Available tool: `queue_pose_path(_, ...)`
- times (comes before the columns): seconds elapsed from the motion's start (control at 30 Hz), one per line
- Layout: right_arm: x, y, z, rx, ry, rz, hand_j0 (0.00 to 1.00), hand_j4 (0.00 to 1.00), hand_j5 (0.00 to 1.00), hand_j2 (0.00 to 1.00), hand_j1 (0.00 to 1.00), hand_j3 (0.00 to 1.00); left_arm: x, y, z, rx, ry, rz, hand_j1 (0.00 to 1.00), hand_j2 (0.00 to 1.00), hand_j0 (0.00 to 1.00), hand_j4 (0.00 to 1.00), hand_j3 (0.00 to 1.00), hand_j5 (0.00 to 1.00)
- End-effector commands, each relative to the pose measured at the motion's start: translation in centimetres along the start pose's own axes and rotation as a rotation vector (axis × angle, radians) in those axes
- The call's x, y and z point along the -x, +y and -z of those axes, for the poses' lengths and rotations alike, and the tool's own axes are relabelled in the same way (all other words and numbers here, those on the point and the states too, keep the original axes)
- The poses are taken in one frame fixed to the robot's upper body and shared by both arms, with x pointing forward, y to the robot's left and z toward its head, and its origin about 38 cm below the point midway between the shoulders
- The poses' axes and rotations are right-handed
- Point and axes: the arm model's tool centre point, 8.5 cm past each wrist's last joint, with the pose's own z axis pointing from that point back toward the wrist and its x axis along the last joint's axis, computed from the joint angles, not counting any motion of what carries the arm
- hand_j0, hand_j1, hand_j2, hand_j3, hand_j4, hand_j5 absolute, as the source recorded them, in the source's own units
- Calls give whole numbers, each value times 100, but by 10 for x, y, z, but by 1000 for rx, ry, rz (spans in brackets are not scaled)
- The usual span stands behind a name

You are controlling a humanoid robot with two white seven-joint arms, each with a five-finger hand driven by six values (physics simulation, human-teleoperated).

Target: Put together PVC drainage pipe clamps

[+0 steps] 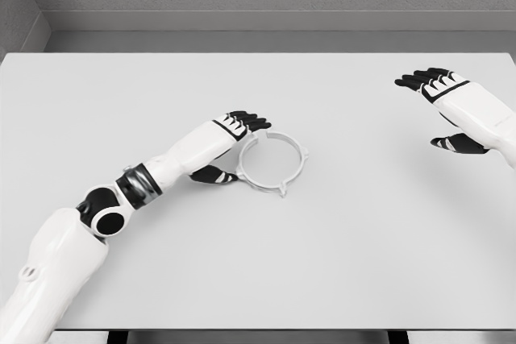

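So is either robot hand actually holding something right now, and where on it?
Left robot hand is at the left rim of the white ring-shaped plastic pipe clamp on the table; whether it grips it cannot be told. Right robot hand is open, holding nothing.

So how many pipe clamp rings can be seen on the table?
1. The single clamp ring lies flat near the table's middle, right beside the left hand, whose thumb is at its rim. No other is visible.

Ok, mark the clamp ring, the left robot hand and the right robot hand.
clamp ring [299, 151]: head view, on its right rim.
left robot hand [232, 142]: head view, middle of the hand beside the ring.
right robot hand [446, 106]: head view, on the white back.
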Motion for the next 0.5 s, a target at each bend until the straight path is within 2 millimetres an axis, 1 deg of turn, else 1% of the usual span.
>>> queue_pose_path(0.0,0,0,0,4,0,6,100,100,100,100,100,100,-1,0,1,-7,-2,-8,100,100,100,100,100,100)
queue_pose_path(0.13,0,-1,0,4,0,4,100,100,100,100,100,100,-1,0,2,-11,-2,-12,100,100,100,100,100,100)
queue_pose_path(0.47,0,0,0,4,0,6,100,100,100,100,100,100,-4,2,12,-26,-11,-20,100,100,100,100,100,100)
